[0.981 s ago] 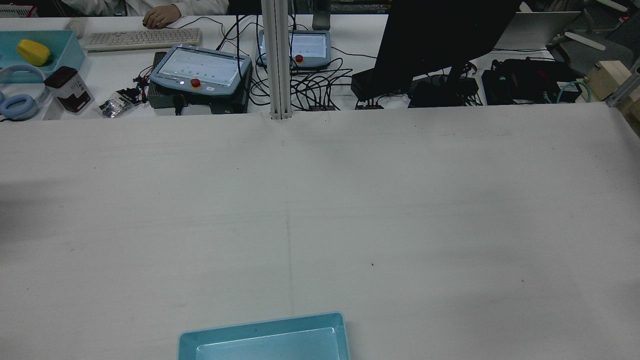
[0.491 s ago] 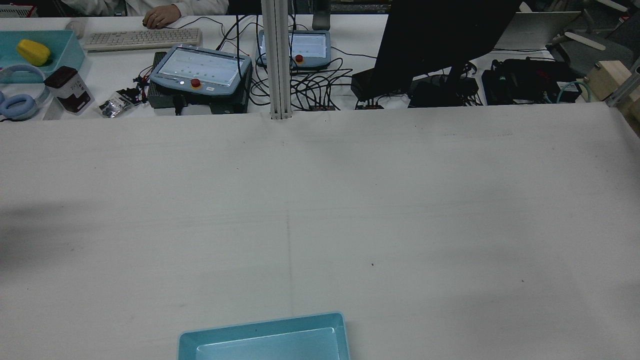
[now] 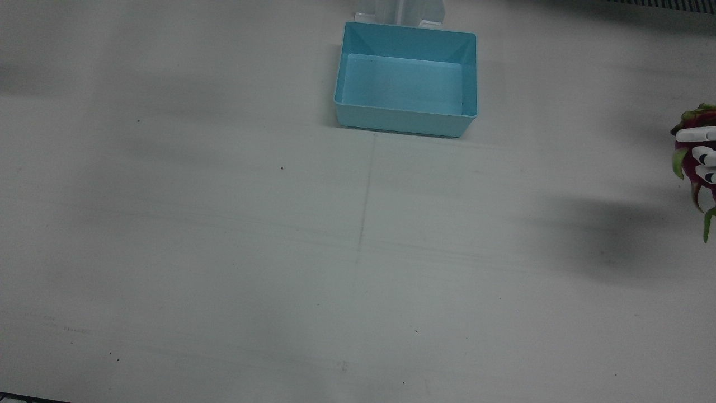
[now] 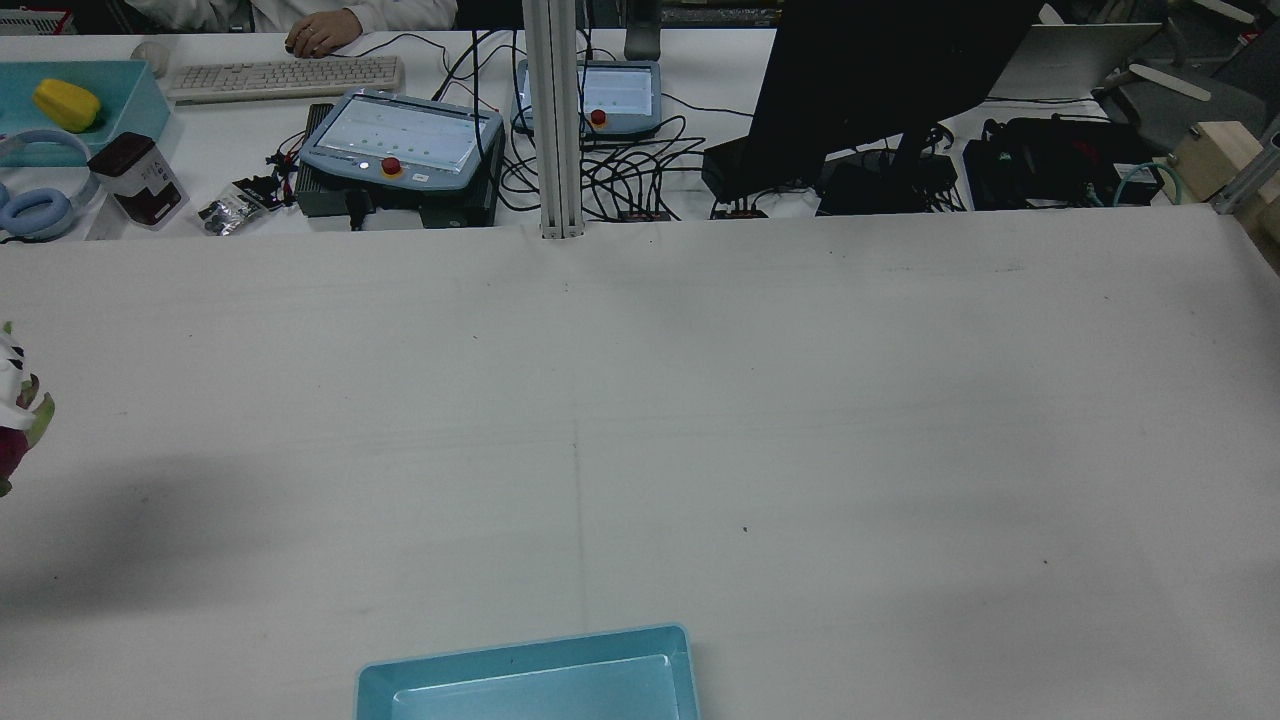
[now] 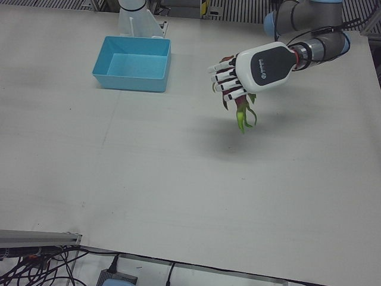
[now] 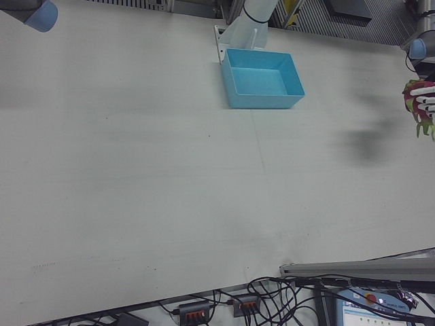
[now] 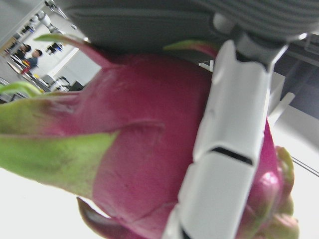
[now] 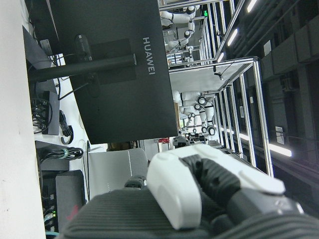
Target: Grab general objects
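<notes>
My left hand [image 5: 256, 68] is shut on a pink dragon fruit [image 5: 240, 112] with green scales and holds it in the air above the table, to the view's right of the blue bin [image 5: 128, 80]. The fruit fills the left hand view [image 7: 144, 149], with a white finger [image 7: 224, 149] across it. The hand and fruit show at the right edge of the front view [image 3: 696, 120] and at the left edge of the rear view [image 4: 12, 450]. Of my right hand only a white finger part [image 8: 199, 189] shows, in its own view.
The empty blue bin [image 3: 405, 120] stands near the pedestals at the table's middle. Beyond the table's far edge are teach pendants [image 4: 400, 140], cables, a monitor [image 4: 880, 80] and a keyboard. The fruit's shadow [image 3: 609, 229] lies on the white table.
My left hand with the dragon fruit has come into the rear view at its left edge. Its shadow on the table has shifted inward. The bin has not moved.
</notes>
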`<control>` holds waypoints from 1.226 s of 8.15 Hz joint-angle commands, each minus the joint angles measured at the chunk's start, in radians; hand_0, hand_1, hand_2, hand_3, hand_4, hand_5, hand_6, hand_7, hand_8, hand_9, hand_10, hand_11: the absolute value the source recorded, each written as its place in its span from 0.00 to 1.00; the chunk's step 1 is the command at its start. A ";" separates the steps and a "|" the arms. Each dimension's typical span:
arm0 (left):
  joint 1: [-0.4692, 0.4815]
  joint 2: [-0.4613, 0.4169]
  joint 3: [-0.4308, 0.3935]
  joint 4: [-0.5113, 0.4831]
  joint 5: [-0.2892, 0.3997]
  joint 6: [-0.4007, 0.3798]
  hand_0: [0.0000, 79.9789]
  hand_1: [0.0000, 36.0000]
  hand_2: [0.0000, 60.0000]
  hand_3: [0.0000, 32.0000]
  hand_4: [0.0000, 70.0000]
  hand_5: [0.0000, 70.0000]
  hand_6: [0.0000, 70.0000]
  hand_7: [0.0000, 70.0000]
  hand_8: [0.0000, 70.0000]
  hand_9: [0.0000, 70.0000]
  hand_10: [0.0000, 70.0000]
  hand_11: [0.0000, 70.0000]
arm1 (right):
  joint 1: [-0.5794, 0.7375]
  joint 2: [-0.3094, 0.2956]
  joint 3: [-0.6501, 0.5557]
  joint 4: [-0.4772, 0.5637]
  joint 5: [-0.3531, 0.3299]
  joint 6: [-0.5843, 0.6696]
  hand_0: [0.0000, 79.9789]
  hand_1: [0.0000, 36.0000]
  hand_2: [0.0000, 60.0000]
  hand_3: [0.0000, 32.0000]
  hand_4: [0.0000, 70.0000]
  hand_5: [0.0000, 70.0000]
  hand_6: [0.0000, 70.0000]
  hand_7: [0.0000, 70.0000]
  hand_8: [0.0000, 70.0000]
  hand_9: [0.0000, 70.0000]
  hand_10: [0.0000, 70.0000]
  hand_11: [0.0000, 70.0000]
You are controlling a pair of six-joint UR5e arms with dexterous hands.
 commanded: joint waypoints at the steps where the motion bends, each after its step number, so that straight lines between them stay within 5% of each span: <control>1: 0.311 -0.003 -0.088 -0.068 -0.122 -0.007 1.00 0.75 0.24 0.00 1.00 0.18 0.76 0.74 0.67 0.87 0.86 1.00 | 0.000 -0.002 0.000 0.000 0.000 0.000 0.00 0.00 0.00 0.00 0.00 0.00 0.00 0.00 0.00 0.00 0.00 0.00; 3: 0.420 -0.003 -0.091 -0.101 -0.136 0.003 1.00 0.78 0.23 0.00 1.00 0.28 0.80 0.78 0.70 0.91 0.86 1.00 | 0.000 0.000 0.000 0.000 0.000 0.000 0.00 0.00 0.00 0.00 0.00 0.00 0.00 0.00 0.00 0.00 0.00 0.00; 6: 0.675 -0.029 -0.129 -0.120 -0.259 0.097 1.00 0.90 0.25 0.00 1.00 0.37 0.87 0.82 0.74 0.95 0.86 1.00 | 0.000 0.000 0.002 -0.002 0.000 0.000 0.00 0.00 0.00 0.00 0.00 0.00 0.00 0.00 0.00 0.00 0.00 0.00; 10: 0.807 -0.072 -0.131 -0.111 -0.319 0.193 1.00 0.95 0.21 0.00 1.00 0.43 0.85 0.81 0.73 0.93 0.80 1.00 | 0.000 0.000 0.002 -0.002 0.000 0.000 0.00 0.00 0.00 0.00 0.00 0.00 0.00 0.00 0.00 0.00 0.00 0.00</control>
